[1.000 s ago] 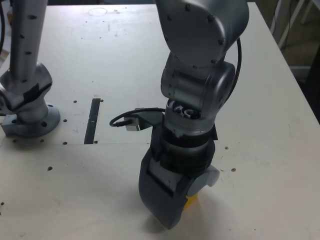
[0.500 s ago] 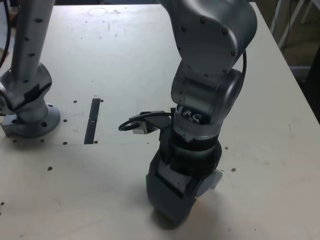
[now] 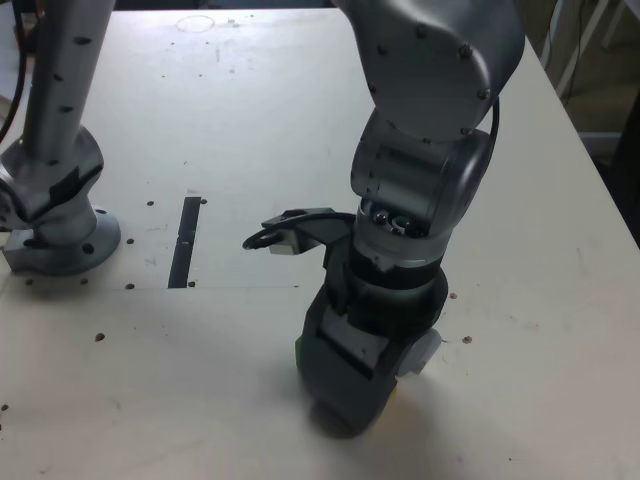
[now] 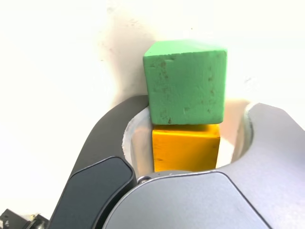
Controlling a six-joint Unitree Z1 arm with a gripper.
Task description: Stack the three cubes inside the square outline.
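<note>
A: Arm low over the tabletop [image 3: 520, 330], fingers [image 4: 186, 143] around the yellow cube, green cube beside it. Where are the cubes?

B: Wrist view: green cube [image 4: 186, 82] sits beside the yellow cube [image 4: 186, 147]. Yellow lies between the two curved fingers; green is nearer the camera and pokes out beyond them. In the exterior view the arm hides nearly everything, only a green sliver [image 3: 298, 348] and a yellow sliver [image 3: 394, 392] show at the gripper's edges.

A: Clenched or released?

B: Can't tell for sure. Fingers stand close on both sides of yellow, w/ pale gaps showing each side, so contact isn't confirmed. Partly closed around it is the most I'd say.

A: Red cube? Square outline?

B: Neither in view. Exterior view shows only a dark strip [image 3: 185, 240] well off to its left, and that's no square. Whether the pair stands inside the outline is hidden under the gripper.

A: Risks from here?

B: Judgement only: green rests free beside yellow, so an off-centre squeeze on yellow, or a quick lift, could tip or slide it. Fingers brushing green's edge could twist it. If the grip's loose, yellow may slip and drop.
</note>
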